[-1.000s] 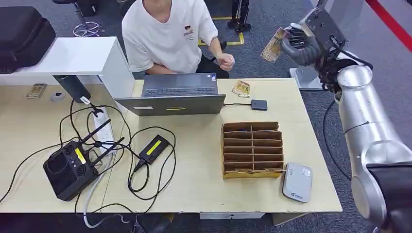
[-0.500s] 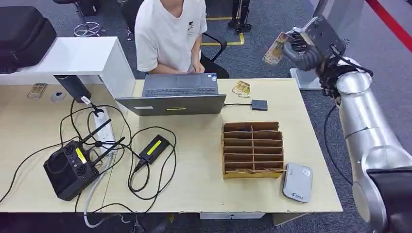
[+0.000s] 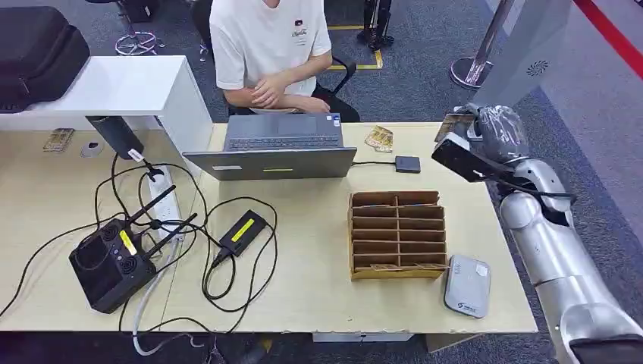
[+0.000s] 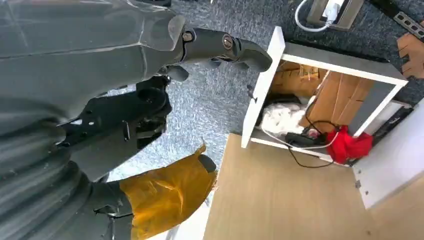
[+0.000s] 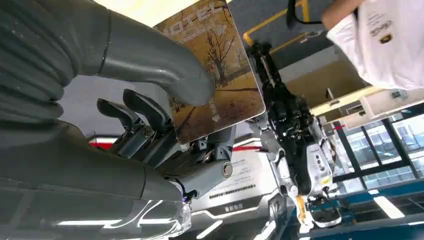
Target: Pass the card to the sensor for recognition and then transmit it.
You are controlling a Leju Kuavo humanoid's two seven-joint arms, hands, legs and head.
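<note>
Grey plastic, rounded at the corners: the reader (image 3: 466, 285) lies flat at the near right of my table (image 3: 318, 280), a small printed mark on its near end that I cannot read. Just left of it stands a brown cardboard rack (image 3: 397, 233) of narrow slots. Further left I note a black controller (image 3: 108, 264) with stub antennas and a yellow label, looped black cables, and a black power brick (image 3: 241, 230) with a yellow sticker.

Mid-table, a grey laptop (image 3: 279, 144) is open toward a person (image 3: 269, 47) in a white T-shirt bearing a small chest logo. A black dongle (image 3: 407, 164) and a stack of gold cards (image 3: 377, 138) lie right of the laptop.

My right hand (image 3: 485, 140) is at the far right table edge, silver arm behind it. It grips the card (image 5: 217, 70) between the thick grey thumb and the dark fingers (image 5: 145, 112). The card is glossy, gold-brown, printed with a tree and small lettering I cannot make out.

My left hand (image 4: 125, 120) hangs over grey carpet, holding nothing, fingers loosely curled and apart; its thumb is wrapped in yellow tape.
</note>
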